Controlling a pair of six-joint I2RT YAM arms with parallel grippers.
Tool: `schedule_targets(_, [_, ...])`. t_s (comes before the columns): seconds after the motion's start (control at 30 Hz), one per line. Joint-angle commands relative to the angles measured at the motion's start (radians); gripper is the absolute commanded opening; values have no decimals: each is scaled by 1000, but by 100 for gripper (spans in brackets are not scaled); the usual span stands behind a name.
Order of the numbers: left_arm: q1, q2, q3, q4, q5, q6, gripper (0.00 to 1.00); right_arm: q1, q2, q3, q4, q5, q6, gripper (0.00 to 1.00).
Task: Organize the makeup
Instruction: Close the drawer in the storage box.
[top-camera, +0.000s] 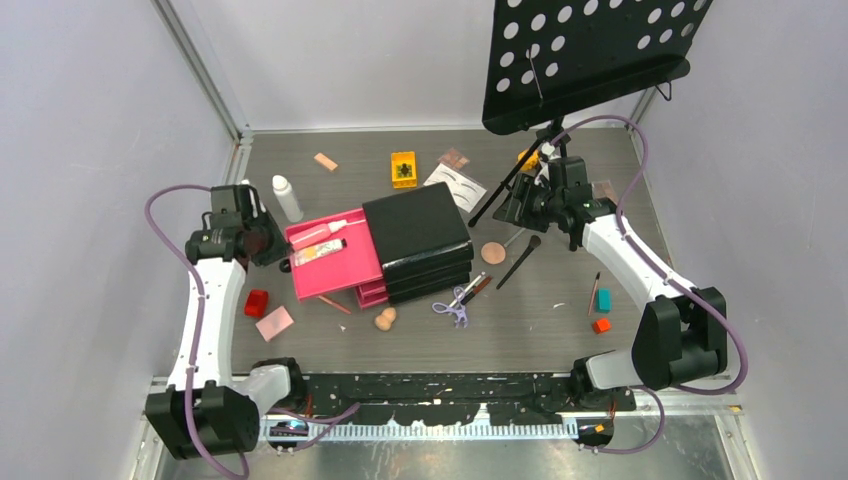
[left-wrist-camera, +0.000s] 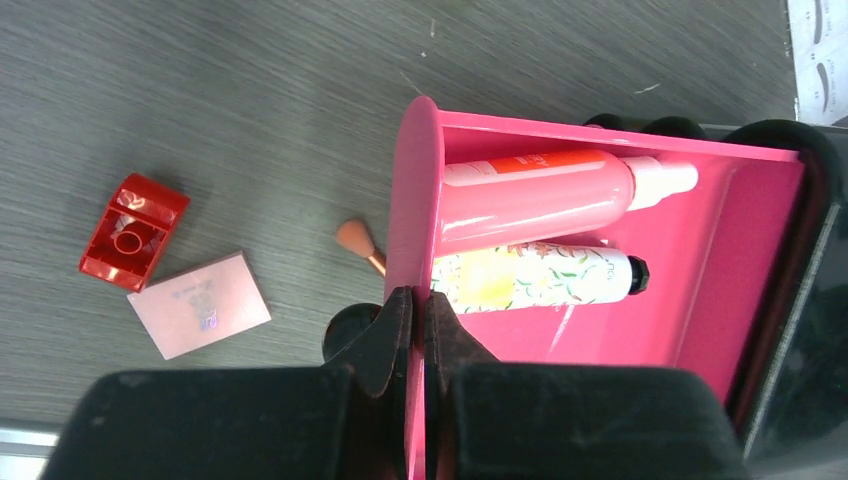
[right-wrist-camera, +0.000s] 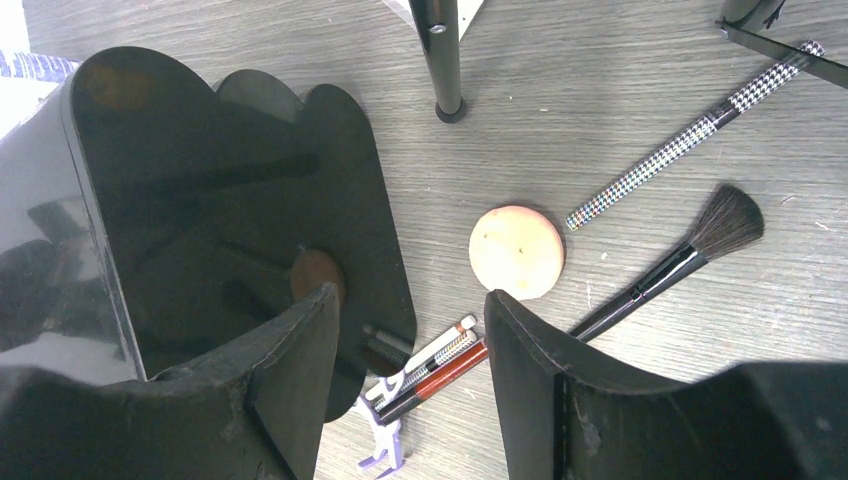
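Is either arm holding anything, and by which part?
The left end effector pinches the pink drawer by its front panel; the right end effector is open, empty.

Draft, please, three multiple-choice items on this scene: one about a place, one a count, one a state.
1. Where is the red block? A left of the drawer; B inside it; C behind it.
2. How many tubes lie in the drawer? A one; B two; C four.
3. The left gripper is: A wide open; B shut on the drawer's front; C shut in mid-air.
Key: 1 A: it sits past the drawer's front, leftward. 2 B: one pink, one flowered. 3 B: it pinches the pink front.
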Motion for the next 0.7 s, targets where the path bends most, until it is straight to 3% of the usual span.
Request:
schedule_targets(0.0, [1,23,109,34,51,14,0,4,2,42,24,-4,-16,61])
schedule_targets(0.67, [-64,75,164,4,276,6,0,4,14,54,18,17,-15,60])
